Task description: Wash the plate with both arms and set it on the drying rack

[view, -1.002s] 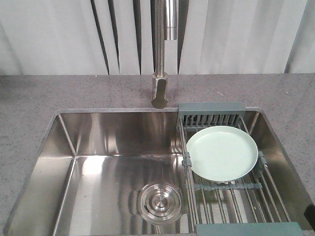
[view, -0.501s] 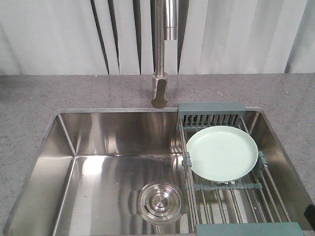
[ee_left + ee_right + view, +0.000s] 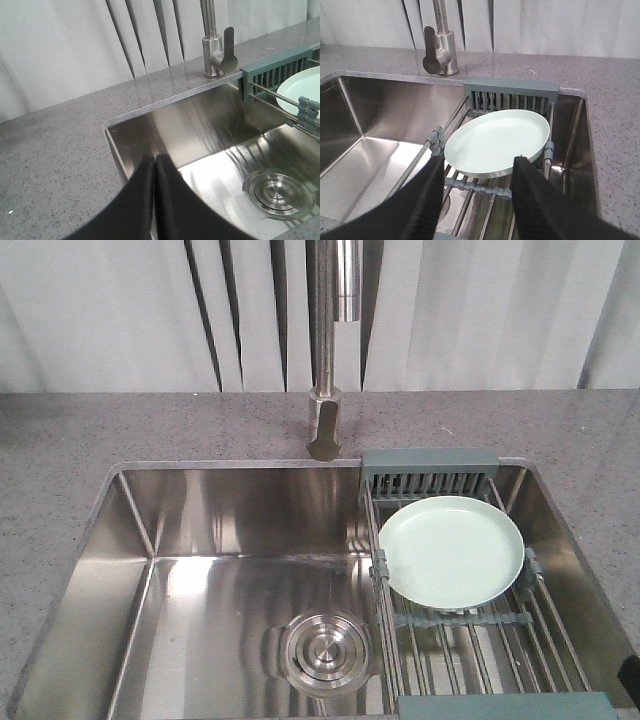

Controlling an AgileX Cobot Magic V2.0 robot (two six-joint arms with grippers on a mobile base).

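Plainly, the plate [image 3: 497, 142] lies flat on the drying rack [image 3: 455, 625] just ahead of my spread right gripper [image 3: 479, 167], nearer to it than to my left gripper [image 3: 154, 165], pressed together across the sink [image 3: 150, 530] from that rack.

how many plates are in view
1: a round pale mint-green plate lying on the steel-rod drying rack over the right side of the stainless sink. None appear hidden.
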